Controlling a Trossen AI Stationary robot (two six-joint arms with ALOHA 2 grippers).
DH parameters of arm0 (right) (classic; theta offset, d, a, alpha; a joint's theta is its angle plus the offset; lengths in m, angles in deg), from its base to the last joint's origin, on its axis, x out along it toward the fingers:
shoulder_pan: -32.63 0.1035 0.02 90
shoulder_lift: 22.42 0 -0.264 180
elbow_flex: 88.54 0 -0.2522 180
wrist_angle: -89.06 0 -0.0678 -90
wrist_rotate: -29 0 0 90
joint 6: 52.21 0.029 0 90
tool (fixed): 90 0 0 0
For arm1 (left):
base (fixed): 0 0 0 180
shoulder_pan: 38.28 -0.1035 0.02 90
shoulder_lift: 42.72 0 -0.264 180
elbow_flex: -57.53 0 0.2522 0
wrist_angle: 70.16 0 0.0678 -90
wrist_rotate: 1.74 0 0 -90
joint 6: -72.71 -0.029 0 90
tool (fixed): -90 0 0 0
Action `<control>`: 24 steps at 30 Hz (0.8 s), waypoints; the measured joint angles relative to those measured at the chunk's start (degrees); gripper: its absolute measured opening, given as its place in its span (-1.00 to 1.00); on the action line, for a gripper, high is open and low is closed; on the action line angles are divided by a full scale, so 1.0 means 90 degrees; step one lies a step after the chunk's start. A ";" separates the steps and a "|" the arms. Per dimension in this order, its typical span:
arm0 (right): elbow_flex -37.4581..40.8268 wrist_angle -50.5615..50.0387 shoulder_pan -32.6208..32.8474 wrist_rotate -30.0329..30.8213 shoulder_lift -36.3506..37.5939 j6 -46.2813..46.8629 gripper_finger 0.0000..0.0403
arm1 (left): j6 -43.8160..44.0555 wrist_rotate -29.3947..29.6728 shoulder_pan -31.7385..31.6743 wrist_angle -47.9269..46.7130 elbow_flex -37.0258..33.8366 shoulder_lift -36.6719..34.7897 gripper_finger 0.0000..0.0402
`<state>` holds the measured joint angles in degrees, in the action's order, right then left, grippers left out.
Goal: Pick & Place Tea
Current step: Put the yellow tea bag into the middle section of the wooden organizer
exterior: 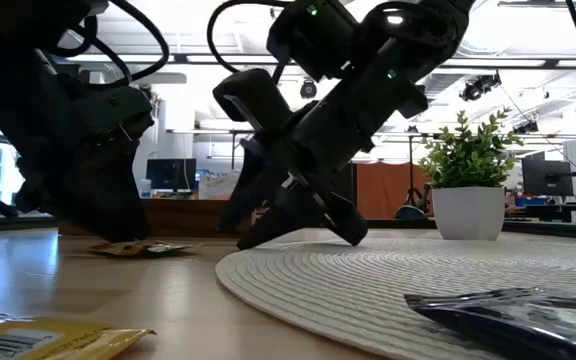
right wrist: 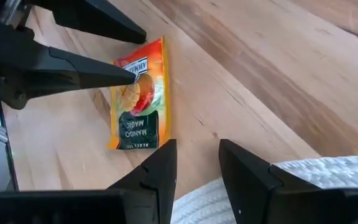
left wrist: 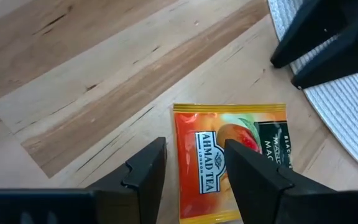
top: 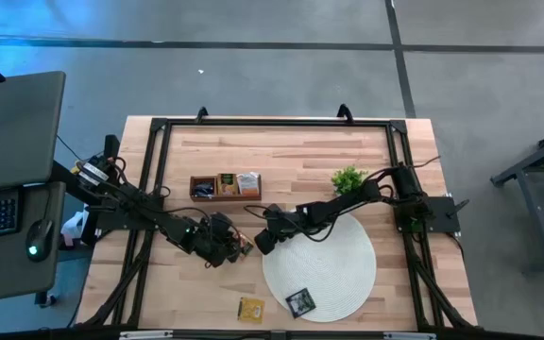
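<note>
An orange and green tea packet (left wrist: 213, 134) lies flat on the wood, just off the left rim of the round white mat (top: 343, 269). My left gripper (left wrist: 194, 146) stands open over it, pointing slantwise down. One finger (right wrist: 126, 74) is over the packet's face and the other is beyond its edge. My right gripper (right wrist: 196, 146) is open and holds nothing. It points slantwise down at the mat's rim, facing the left one across the packet (right wrist: 138, 99). A black packet (top: 300, 302) lies on the mat, and a yellow one (top: 250, 309) lies on the wood beside it. My left gripper has one fingertip (right wrist: 129, 76) right at the packet's orange end, coming slantwise from above. Whether it touches the packet I cannot tell. The packet lies flat on the table.
A brown wooden divided tray (top: 225, 185) with packets in it stands behind the grippers. A small green plant in a white pot (top: 348, 178) stands at the mat's far side. Bare wood stretches along the far edge and at the near left.
</note>
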<state>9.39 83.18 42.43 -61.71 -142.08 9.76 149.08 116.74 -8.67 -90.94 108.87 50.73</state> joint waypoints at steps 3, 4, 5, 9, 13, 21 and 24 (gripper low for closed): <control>0.0006 0.0128 0.0054 -0.0076 -0.0005 -0.0004 -0.41 | -0.0086 -0.0081 -0.0004 0.0048 0.0000 0.0000 -0.18; 0.0010 0.0127 0.0058 -0.0069 -0.0005 -0.0036 -0.41 | -0.0218 -0.0098 -0.0002 0.0064 0.0000 0.0003 -0.18; 0.0010 0.0122 0.0064 -0.0011 -0.0005 -0.0076 -0.41 | -0.0360 -0.0108 -0.0002 0.0089 0.0000 0.0006 -0.18; 0.0012 0.0143 0.0053 0.0068 -0.0007 -0.0312 -0.41 | -0.0687 -0.0201 -0.0005 0.0149 0.0009 0.0128 -0.20; 0.0015 0.0233 0.0024 0.0088 -0.0015 -0.0539 -0.41 | -0.0698 -0.0189 -0.0002 0.0083 0.0029 0.0297 -0.39; 0.0015 0.0430 -0.0017 0.0018 -0.0015 -0.0929 -0.41 | -0.0747 -0.0135 -0.0006 0.0102 0.0024 0.0341 -0.95; 0.0015 0.0420 -0.0015 -0.0014 -0.0015 -0.0943 -0.41 | -0.0707 -0.0076 -0.0002 0.0127 0.0012 0.0335 -0.94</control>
<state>9.52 86.96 42.30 -61.84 -142.21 1.27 142.72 116.05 -8.69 -89.79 108.97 53.75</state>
